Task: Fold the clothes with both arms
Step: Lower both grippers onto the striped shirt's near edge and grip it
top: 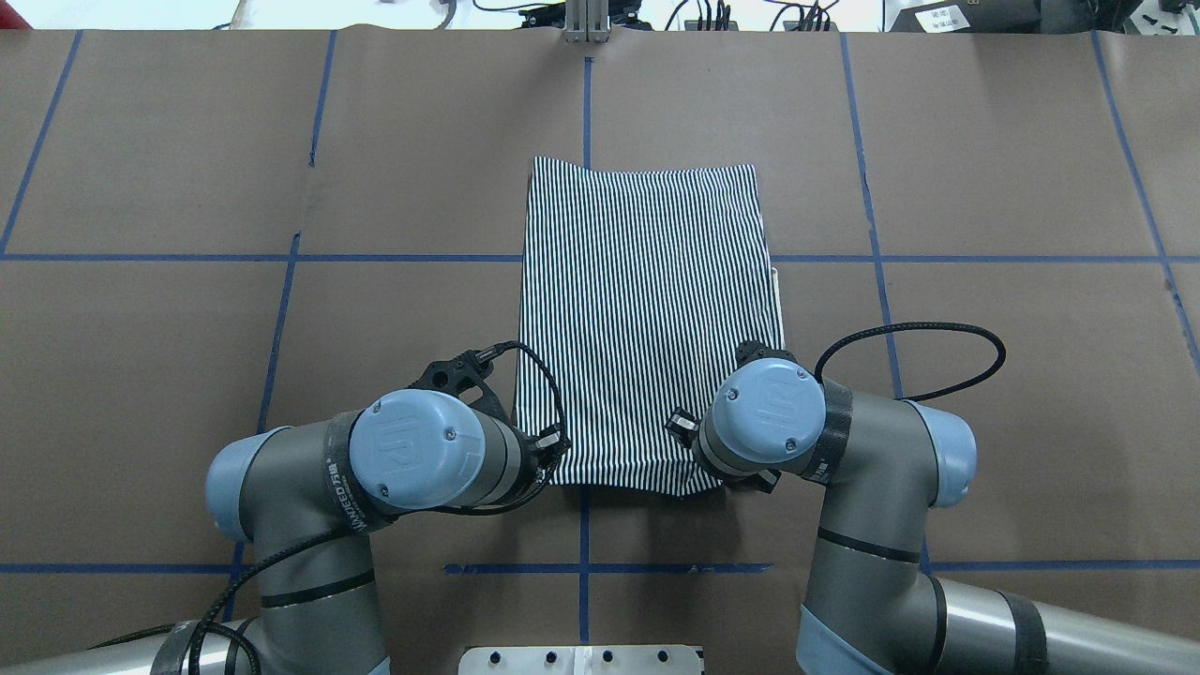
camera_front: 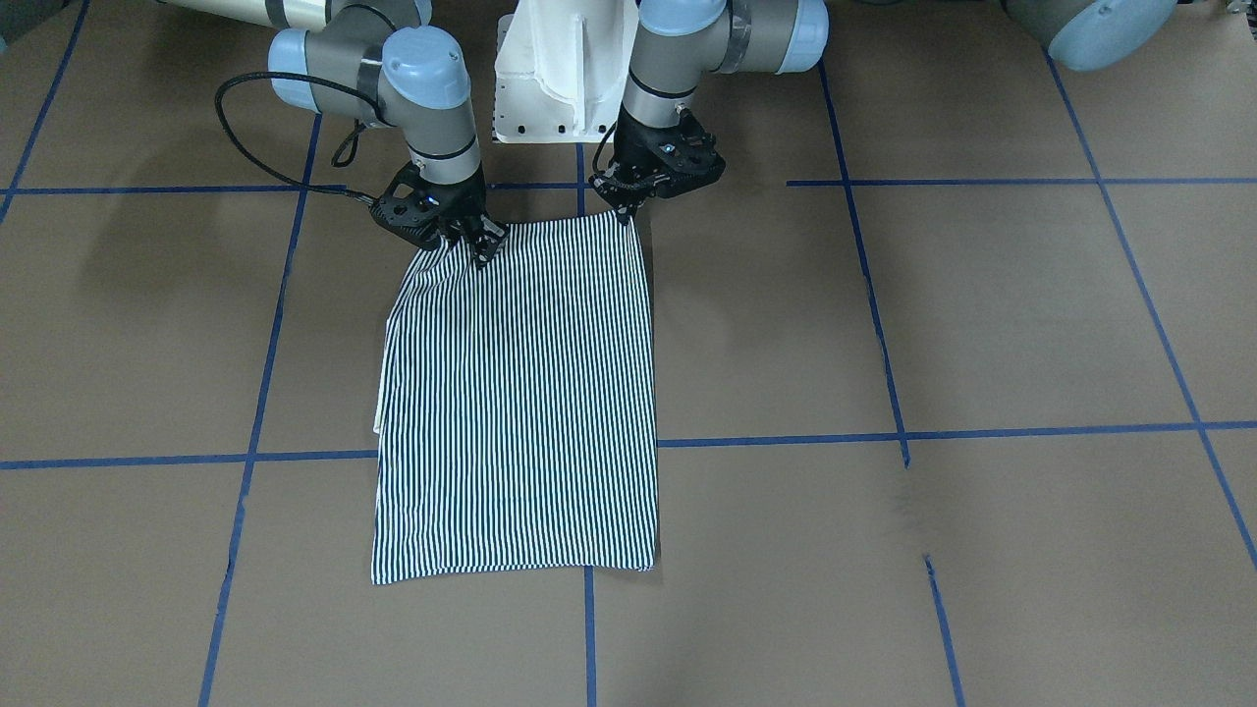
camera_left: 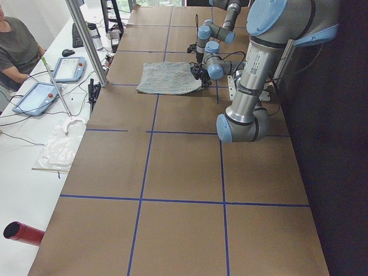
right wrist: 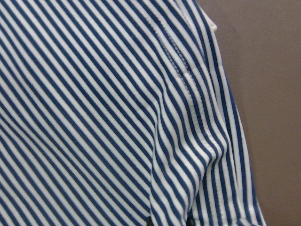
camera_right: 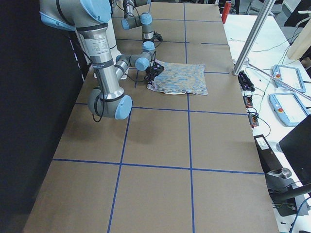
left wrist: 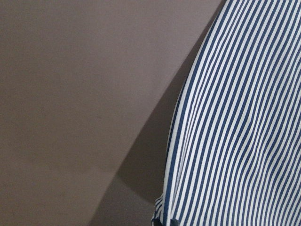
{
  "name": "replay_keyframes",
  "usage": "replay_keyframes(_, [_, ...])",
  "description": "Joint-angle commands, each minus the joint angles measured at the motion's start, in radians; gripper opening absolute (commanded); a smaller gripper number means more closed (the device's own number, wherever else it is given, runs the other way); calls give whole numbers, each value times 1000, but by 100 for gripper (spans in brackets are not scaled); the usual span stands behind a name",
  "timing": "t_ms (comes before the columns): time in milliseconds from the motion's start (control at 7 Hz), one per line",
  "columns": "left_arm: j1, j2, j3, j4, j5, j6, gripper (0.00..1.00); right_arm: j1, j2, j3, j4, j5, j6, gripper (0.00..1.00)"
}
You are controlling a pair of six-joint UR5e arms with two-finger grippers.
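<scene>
The striped shirt (camera_front: 516,393) lies as a long rectangle on the brown table, back side up, with its collar and placket hidden. My left gripper (camera_front: 626,208) is shut on the corner of the shirt (top: 647,309) nearest the robot's base, on the front-facing view's right. My right gripper (camera_front: 483,247) is closing on the other near corner, and the cloth bunches and rises slightly there. From overhead the wrists hide both sets of fingers. Both wrist views show striped cloth (left wrist: 235,132) (right wrist: 94,117) that puckers towards the bottom edge.
The white pedestal base (camera_front: 550,79) stands just behind the grippers. Blue tape lines (camera_front: 884,432) grid the table. A person (camera_left: 17,46) sits at a side bench with tablets (camera_left: 63,69); a metal post (camera_left: 86,40) stands at the table edge.
</scene>
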Motion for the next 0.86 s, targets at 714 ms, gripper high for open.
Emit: replay_keyframes(714, [14,6,-65,35,2,-10,0,-18,-3,63,6,-8,13,0])
